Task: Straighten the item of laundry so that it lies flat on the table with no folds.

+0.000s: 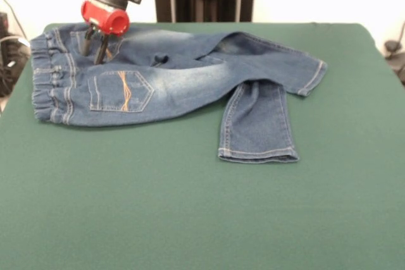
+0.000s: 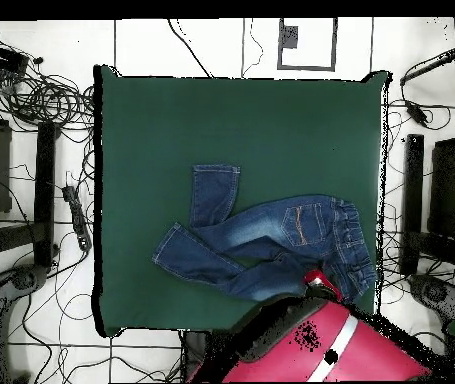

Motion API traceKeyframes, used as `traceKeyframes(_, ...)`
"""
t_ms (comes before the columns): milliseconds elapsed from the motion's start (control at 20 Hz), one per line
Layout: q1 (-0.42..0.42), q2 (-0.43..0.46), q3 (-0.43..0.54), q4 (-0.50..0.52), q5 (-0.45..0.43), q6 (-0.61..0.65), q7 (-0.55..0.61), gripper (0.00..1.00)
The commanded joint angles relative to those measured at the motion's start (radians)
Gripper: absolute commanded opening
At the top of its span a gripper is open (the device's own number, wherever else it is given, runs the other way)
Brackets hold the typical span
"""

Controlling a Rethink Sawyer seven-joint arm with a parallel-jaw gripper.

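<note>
The jeans lie at the far left part of the worktop, mostly spread, but one leg is bent under the other and the seat is wrinkled, so straightening is not finished. The end effector stands on the denim near the waistband, its fingers almost fully open, not pinching cloth. Only cables lie around the worktop; nothing blocks.
</note>
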Motion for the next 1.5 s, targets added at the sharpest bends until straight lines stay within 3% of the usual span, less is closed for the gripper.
traceKeyframes(50, -0.038, -0.048, 0.072, 0.019, -0.059, 0.196, 0.064, 1.0)
traceKeyframes(400, -0.072, -0.114, 0.155, 0.139, -0.046, 0.363, 0.11, 1.0)
traceKeyframes(650, -0.178, -0.138, 0.262, 0.172, -0.073, 0.506, 0.086, 1.0)
traceKeyframes(900, -0.126, -0.026, 0.172, 0.023, -0.087, 0.248, 0.047, 1.0)
traceKeyframes(1050, -0.124, -0.019, 0.169, 0.04, -0.075, 0.224, 0.067, 1.0)
traceKeyframes(1250, -0.088, -0.093, 0.171, 0.119, -0.056, 0.26, 0.09, 1.0)
traceKeyframes(1500, -0.055, -0.274, 0.173, 0.211, -0.048, 0.48, 0.064, 1.0)
